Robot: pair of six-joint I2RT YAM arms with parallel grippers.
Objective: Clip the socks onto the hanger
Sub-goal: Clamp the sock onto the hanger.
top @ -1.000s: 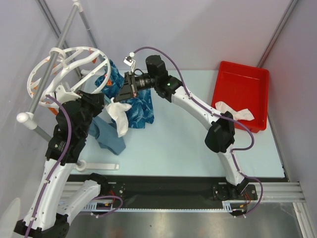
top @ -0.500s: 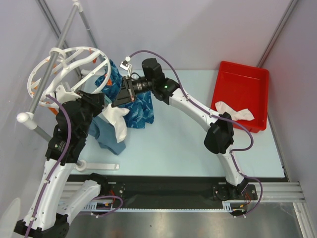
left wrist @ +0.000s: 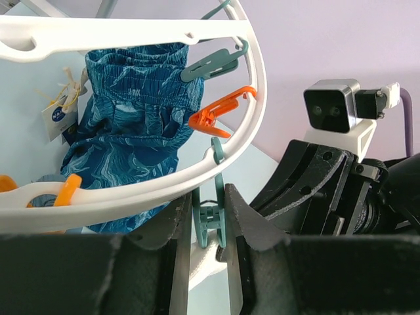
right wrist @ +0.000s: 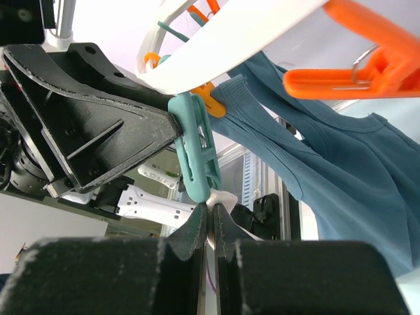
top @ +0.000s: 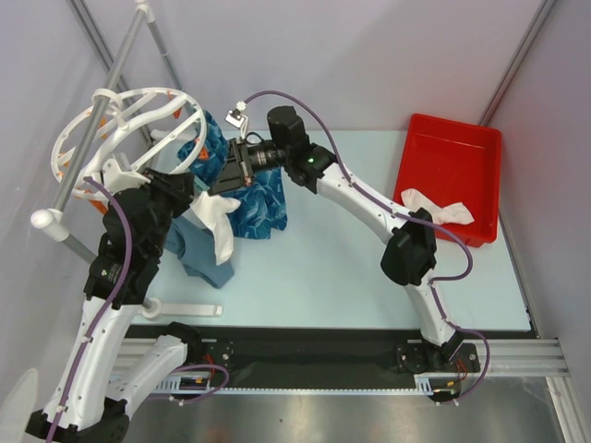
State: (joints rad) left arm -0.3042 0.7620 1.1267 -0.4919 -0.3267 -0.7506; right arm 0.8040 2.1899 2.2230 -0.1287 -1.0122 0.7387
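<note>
Left gripper [left wrist: 207, 207] clenched on teal plastic clip [left wrist: 209, 230] hanging from rim of large white plastic circular hanger [top: 120, 125]. Right gripper [right wrist: 210, 220] pinching edge of small white fabric sock [top: 220, 221], held at that clip's lower end. Socks: two. Second white sock [top: 436, 205] lies in red plastic tray [top: 480, 148]. Teal clips in left wrist view: three. Blue patterned cloth [top: 265, 201], grey-blue garment [top: 199, 251]: one each.

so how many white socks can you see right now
2. The first sock hangs just below the hanger rim at the left; the second sock lies in the red tray at the right. Others may be hidden behind the hanging clothes.
</note>
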